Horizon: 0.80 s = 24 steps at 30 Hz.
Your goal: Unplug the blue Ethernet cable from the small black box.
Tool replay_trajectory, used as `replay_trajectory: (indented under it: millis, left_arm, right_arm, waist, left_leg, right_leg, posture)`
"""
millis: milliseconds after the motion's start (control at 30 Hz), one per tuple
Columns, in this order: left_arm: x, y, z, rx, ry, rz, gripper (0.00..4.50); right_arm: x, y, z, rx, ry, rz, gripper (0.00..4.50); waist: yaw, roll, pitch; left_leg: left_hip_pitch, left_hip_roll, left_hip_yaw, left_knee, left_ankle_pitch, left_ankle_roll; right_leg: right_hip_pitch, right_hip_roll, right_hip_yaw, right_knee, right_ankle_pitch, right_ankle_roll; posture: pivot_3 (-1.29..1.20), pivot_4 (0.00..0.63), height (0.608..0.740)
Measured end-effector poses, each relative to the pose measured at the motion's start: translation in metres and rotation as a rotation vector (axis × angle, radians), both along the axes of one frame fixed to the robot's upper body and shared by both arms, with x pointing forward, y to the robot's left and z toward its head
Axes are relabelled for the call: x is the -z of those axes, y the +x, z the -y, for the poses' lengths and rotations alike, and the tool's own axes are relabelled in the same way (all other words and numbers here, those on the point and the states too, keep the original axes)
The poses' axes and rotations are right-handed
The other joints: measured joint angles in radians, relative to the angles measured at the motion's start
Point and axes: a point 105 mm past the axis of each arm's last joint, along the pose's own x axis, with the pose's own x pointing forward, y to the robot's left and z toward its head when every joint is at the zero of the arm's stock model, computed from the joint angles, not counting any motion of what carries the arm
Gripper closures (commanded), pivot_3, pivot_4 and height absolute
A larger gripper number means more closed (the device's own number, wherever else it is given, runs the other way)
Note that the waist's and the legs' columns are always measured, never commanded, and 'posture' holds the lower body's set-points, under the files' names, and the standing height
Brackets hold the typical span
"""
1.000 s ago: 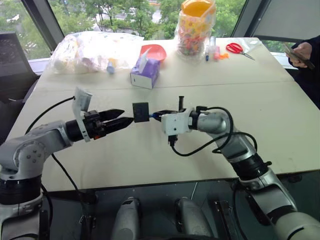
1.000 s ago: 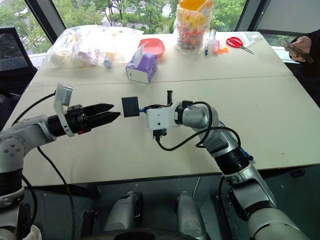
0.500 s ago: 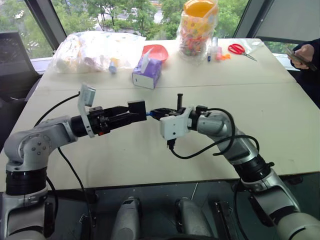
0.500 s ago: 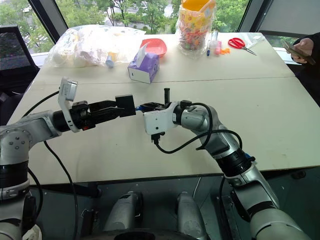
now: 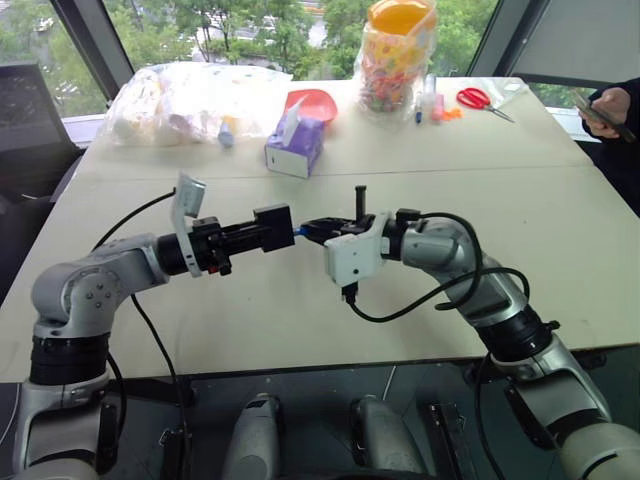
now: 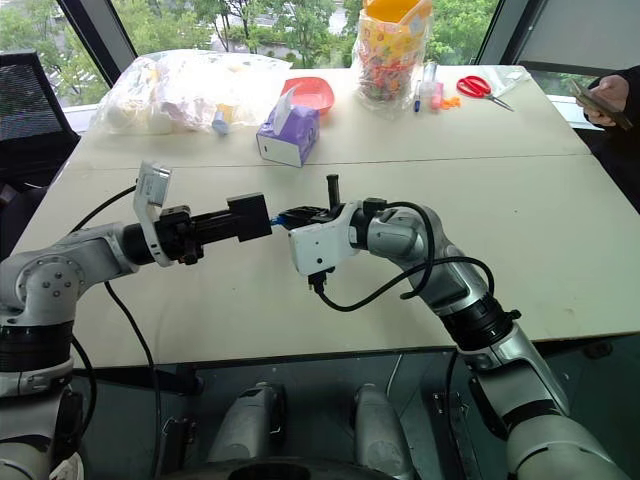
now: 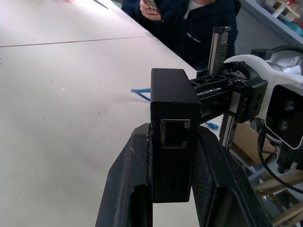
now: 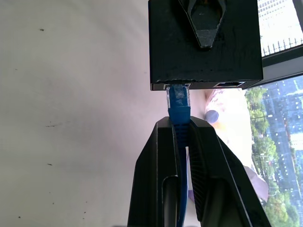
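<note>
My left end effector [image 5: 262, 233] has just clamped shut on the small black box [image 5: 273, 226], so both ends are gripped and I can pull.
Both arms reach level, meeting above the table [image 5: 560, 230]; my right end effector [image 8: 180, 130] pinches the blue Ethernet cable [image 8: 178, 98], plug still seated.

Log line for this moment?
left pincer: shut on small black box | right pincer: shut on blue Ethernet cable | plug: still seated

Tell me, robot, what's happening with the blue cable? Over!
Left gripper shut on small black box. Right gripper shut on blue Ethernet cable, behind the plug. Plug in the port, not yet out. Nothing blocking.
</note>
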Motion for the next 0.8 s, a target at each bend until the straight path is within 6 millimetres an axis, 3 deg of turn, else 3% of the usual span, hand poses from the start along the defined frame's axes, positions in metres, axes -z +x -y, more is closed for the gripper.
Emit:
replay_trajectory:
  millis: [33,133,267,333,500,800]
  left_arm:
    - [0.000,0.000,0.000,0.003,0.005,0.003,4.02]
    - [0.000,-0.001,-0.002,0.010,0.023,0.015,4.02]
    - [0.004,-0.012,-0.013,0.056,0.063,0.009,4.02]
    - [0.004,-0.017,-0.014,0.089,0.067,0.013,4.02]
    - [-0.005,-0.023,-0.012,0.154,0.052,0.068,4.02]
    - [-0.017,-0.021,-0.007,0.171,0.040,0.120,4.02]
  right_arm:
    - [0.000,0.000,0.001,0.001,0.009,-0.033,4.50]
    - [-0.004,-0.001,0.003,0.012,0.067,-0.183,3.31]
    - [-0.035,-0.004,0.025,0.018,0.149,-0.456,1.22]
    - [-0.040,-0.006,0.033,0.019,0.175,-0.589,0.17]
    - [-0.036,-0.016,0.036,-0.025,0.304,-1.138,0.08]
    - [-0.023,-0.016,0.019,-0.008,0.384,-1.494,0.08]
  waist:
    - [0.000,0.000,0.000]
    - [0.000,0.000,0.000]
    - [0.000,0.000,0.000]
    - [0.002,0.000,0.000]
    - [0.000,0.000,0.000]
    - [-0.001,0.000,0.000]
  left_leg:
    - [0.000,0.000,0.000,0.000,0.000,0.000]
    - [0.000,0.000,0.000,0.000,0.000,0.000]
    - [0.000,0.000,0.000,0.000,0.000,0.000]
    - [0.000,0.001,0.000,0.000,0.000,0.000]
    - [0.000,0.001,0.000,0.000,0.000,0.001]
    - [-0.001,0.000,0.000,0.000,-0.001,0.001]
  right_leg:
    - [0.000,0.000,0.000,0.000,0.000,0.000]
    - [0.000,0.000,0.000,0.000,0.000,0.000]
    - [0.000,0.000,0.000,0.000,0.000,0.000]
    - [0.000,0.000,0.000,0.000,0.000,-0.001]
    - [0.000,-0.001,0.000,0.000,0.000,-0.001]
    - [-0.001,0.000,0.000,0.000,0.000,-0.001]
  posture:
    - [0.00,0.150,0.735]
    - [0.00,0.150,0.735]
    - [0.00,0.150,0.735]
    - [0.00,0.150,0.735]
    - [0.00,0.150,0.735]
    - [0.00,0.150,0.735]
